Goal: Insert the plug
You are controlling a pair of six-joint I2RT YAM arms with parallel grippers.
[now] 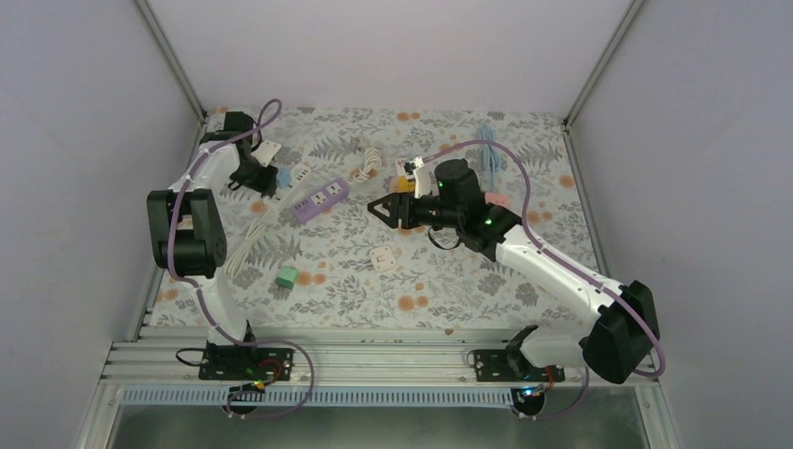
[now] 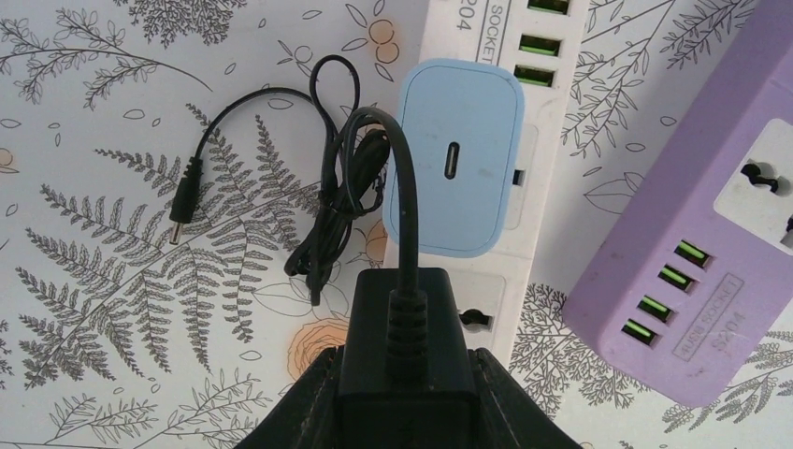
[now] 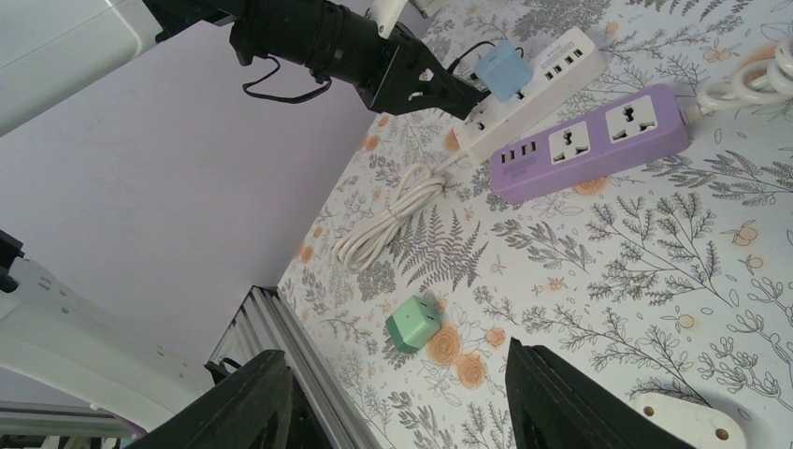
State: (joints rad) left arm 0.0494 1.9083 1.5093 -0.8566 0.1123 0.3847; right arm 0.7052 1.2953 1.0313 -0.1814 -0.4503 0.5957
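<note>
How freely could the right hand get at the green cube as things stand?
Probably yes. The right hand is open and empty, and the green cube sits alone ahead of it, apart from the white cable; nothing lies between.

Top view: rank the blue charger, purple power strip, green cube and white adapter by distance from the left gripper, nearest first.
1. blue charger, just beside the left gripper.
2. purple power strip, to its right.
3. green cube, toward the near edge.
4. white adapter, farthest right.
</note>
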